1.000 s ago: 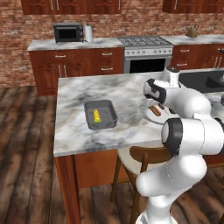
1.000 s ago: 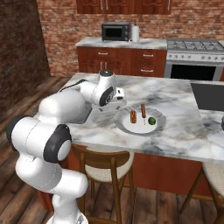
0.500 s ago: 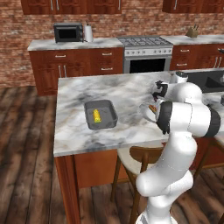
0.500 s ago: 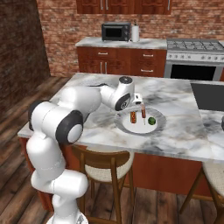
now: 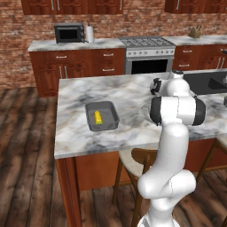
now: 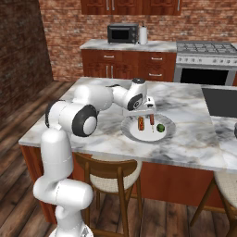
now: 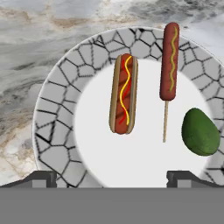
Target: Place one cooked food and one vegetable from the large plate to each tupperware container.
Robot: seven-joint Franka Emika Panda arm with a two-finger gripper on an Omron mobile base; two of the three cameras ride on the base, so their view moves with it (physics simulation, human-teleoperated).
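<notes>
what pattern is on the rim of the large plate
Grey, cracked-stone mosaic with dark lines around a plain white centre; the large plate shows best in the hand view.

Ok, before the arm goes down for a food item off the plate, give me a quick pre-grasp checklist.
1. Jaws open: ok, gripper spread wide.
2. Gripper over the plate: ok.
3. Hot dog lying free, apart from the corn dog: ok.
4. Green vegetable clear of the hot dog: ok.
5. Tub ready: holds a yellow piece, room left: ok.
6. Second tub: cannot tell.
</notes>
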